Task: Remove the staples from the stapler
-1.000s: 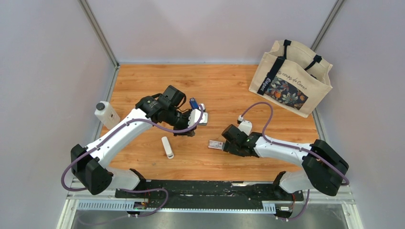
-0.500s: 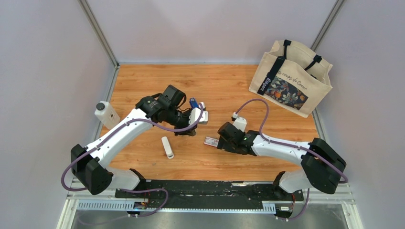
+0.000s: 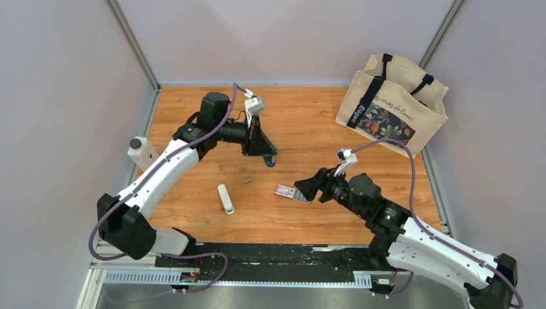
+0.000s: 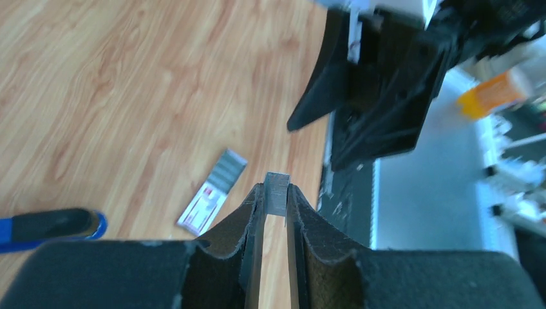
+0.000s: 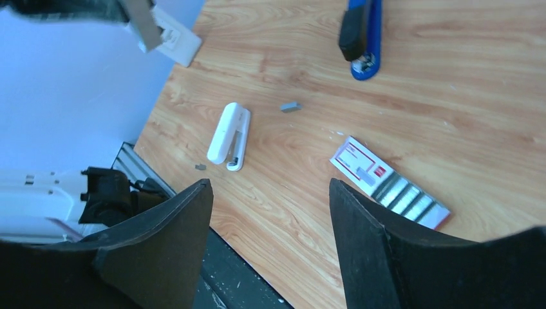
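The blue stapler [image 5: 360, 35] with its black underside lies on the wooden table; it also shows in the left wrist view [image 4: 51, 225] and just under the left fingertips in the top view [image 3: 270, 161]. My left gripper [image 4: 275, 188] is shut on a short grey strip of staples [image 4: 277, 194] and hovers above the table [image 3: 269, 153]. My right gripper [image 5: 268, 183] is open and empty, raised above the table near the staple box [image 3: 304, 191]. A small loose piece of staples [image 5: 291, 107] lies on the wood [image 3: 247, 181].
A flat pink-and-white staple box [image 5: 386, 180] [image 3: 284, 190] lies by the right gripper. A white stapler lies front left, with a tiny staple bit [image 5: 200, 167] near it. A white bottle [image 3: 143, 153] stands at the left edge. A canvas bag [image 3: 393, 106] stands back right.
The left arm has swung up and back; the blue stapler still lies on the table. The right arm has lifted off the staple box and drawn back. A loose staple piece now lies on the table.
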Action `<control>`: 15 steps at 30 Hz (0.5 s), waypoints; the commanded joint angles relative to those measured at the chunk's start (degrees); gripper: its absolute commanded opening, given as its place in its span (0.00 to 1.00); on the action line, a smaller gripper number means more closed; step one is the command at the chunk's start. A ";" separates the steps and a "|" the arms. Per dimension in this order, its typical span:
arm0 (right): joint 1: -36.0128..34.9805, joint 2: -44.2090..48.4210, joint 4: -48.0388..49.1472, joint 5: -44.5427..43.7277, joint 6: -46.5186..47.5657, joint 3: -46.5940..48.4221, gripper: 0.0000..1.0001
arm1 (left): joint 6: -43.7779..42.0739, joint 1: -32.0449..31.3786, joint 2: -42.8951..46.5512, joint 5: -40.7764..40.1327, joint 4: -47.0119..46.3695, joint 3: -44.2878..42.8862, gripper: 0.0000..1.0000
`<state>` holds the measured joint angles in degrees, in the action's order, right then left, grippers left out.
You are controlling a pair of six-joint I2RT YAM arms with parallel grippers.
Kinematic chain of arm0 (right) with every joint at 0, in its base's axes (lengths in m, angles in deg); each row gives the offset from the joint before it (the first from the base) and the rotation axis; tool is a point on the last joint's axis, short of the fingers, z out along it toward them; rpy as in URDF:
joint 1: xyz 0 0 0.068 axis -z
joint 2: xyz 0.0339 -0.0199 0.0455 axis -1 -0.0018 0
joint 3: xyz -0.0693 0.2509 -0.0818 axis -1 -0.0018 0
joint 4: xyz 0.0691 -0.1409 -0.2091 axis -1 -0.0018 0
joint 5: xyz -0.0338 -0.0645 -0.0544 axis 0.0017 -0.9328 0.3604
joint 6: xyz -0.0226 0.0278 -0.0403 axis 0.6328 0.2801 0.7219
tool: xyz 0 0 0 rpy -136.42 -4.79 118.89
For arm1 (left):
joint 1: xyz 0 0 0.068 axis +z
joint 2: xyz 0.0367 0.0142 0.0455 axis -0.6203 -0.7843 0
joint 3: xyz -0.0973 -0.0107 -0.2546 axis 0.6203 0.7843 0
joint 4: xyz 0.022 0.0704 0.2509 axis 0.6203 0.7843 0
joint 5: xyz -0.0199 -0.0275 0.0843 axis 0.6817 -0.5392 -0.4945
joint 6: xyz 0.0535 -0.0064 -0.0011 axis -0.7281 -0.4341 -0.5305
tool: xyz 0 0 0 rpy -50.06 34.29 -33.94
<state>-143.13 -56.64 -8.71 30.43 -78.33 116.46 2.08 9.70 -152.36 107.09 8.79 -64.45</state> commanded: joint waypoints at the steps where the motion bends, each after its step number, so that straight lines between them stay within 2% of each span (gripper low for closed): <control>1: -0.47 0.63 9.82 6.56 8.10 1.58 0.69 | 31.17 1.22 -0.64 11.30 -31.55 2.83 0.25; 2: -0.47 0.01 10.01 7.45 8.63 3.68 0.68 | 40.44 1.22 -0.64 12.44 -37.04 5.54 0.25; 3: -0.47 -0.69 10.10 7.98 9.15 5.09 0.68 | 45.40 1.22 -0.64 13.06 -42.66 7.13 0.26; 4: -0.47 -2.70 10.01 10.77 9.86 6.41 0.68 | 54.15 1.22 -0.82 13.59 -53.68 8.62 0.26; 7: -0.47 -5.52 9.92 14.12 10.92 11.16 0.65 | 64.31 1.22 -0.82 14.39 -67.54 12.85 0.27; 15: 0.58 -7.91 11.68 17.38 10.92 16.71 0.63 | 67.07 1.13 0.67 15.09 -70.92 15.67 0.28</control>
<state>-143.13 -64.96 -0.58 44.42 -68.69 130.16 62.50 11.01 -153.28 120.16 -52.39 -49.50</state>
